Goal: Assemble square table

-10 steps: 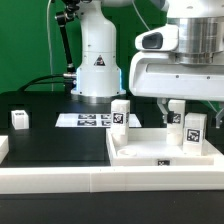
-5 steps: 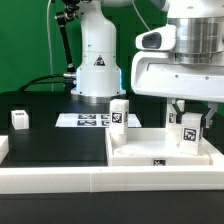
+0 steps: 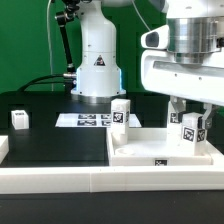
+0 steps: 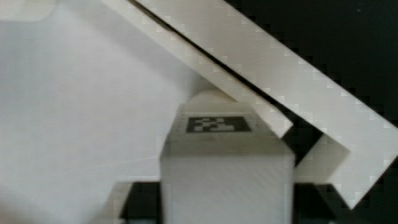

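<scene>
The square table's white slab lies at the exterior view's right, with a tag on its front rim. One white tagged leg stands upright at its far left corner. My gripper is shut on a second leg and holds it upright at the slab's near right corner. In the wrist view this leg sits between my black fingers, with the slab's surface and rim behind it. A short white tagged block stands on the black table at the exterior view's left.
The marker board lies flat in front of the arm's white base. A long low white border wall runs along the front edge. A white block end shows at the far left.
My hand has turned and closed on the leg at the slab's near right corner. Nothing else moved.
</scene>
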You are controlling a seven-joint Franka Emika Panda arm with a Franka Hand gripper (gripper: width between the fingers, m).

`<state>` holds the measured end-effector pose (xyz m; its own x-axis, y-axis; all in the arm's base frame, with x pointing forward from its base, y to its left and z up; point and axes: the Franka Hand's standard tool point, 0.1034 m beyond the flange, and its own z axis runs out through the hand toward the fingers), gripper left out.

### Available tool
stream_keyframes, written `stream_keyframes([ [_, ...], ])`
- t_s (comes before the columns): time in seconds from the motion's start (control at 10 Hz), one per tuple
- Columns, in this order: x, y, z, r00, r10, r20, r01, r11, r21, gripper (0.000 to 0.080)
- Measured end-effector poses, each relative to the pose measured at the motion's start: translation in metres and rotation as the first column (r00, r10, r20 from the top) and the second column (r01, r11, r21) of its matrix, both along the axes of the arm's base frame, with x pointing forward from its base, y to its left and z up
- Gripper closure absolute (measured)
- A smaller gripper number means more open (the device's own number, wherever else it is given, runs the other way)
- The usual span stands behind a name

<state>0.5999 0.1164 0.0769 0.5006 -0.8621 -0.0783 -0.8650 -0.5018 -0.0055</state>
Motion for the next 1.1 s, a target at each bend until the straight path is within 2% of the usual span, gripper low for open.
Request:
stream_keyframes([
  [0.2,-0.0023,0.0005,0.0002,0.996,-0.071,-0.048,0.071,0.997,-0.006,0.0509],
  [0.6,0.0,0.0013,0.0008,0.94,-0.336,-0.055,0.336,0.942,-0.023,0.0509],
  [0.7,0.0001,0.0019,0.0012,0.911,-0.408,-0.057,0.407,0.913,-0.03,0.0509],
  [0.9,-0.0011,0.0048,0.0029,0.823,-0.566,-0.041,0.562,0.824,-0.074,0.0509],
  [1.0,-0.0018,0.0059,0.0038,0.749,-0.662,-0.028,0.657,0.748,-0.093,0.0509],
  [1.1,-0.0024,0.0069,0.0045,0.717,-0.697,-0.016,0.692,0.715,-0.102,0.0509],
])
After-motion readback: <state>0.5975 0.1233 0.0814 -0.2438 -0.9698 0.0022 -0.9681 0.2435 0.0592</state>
